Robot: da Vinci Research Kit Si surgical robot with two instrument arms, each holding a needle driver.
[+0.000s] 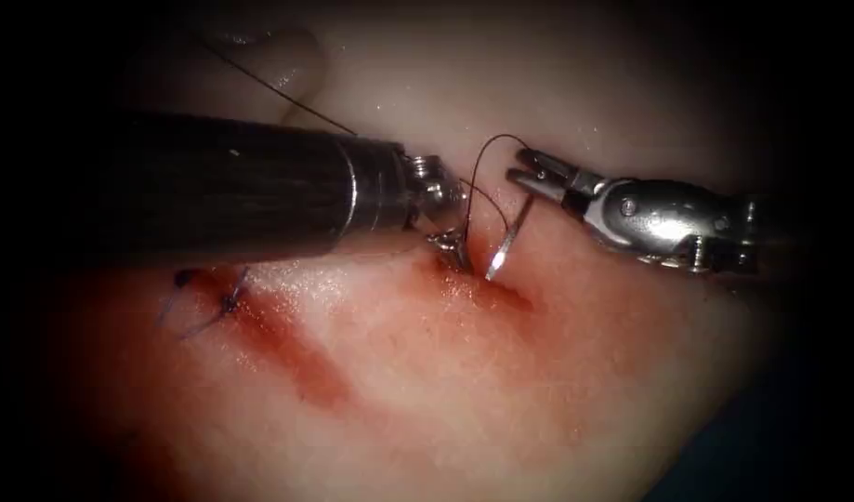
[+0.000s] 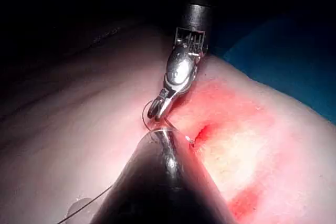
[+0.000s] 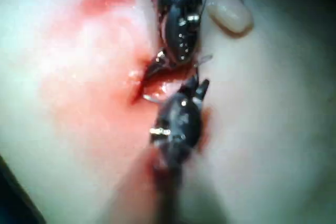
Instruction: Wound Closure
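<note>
While the tissue [image 1: 464, 390] spans the lower frame with red fluid [image 1: 296, 353] along the cut [image 1: 482, 288], the left pincer [image 1: 450, 246] at centre presses on its left edge; jaw state cannot be told. Right pincer [image 1: 531, 177], centre-right, is pinching the needle [image 1: 508, 242] at its rear end, tip touching the cut's right edge. Risk: needle twisting in so rearward a grip; thread [image 1: 478, 172] loop snagging.

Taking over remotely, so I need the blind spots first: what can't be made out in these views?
- Needle tip: endoscope view, at the cut; whether it has entered the tissue is unclear.
- Left tool jaws: endoscope view, pressed at the cut's edge, too small to read; left wrist view, own shaft covers them.
- Thread: its far end leaves the lit area.
</note>
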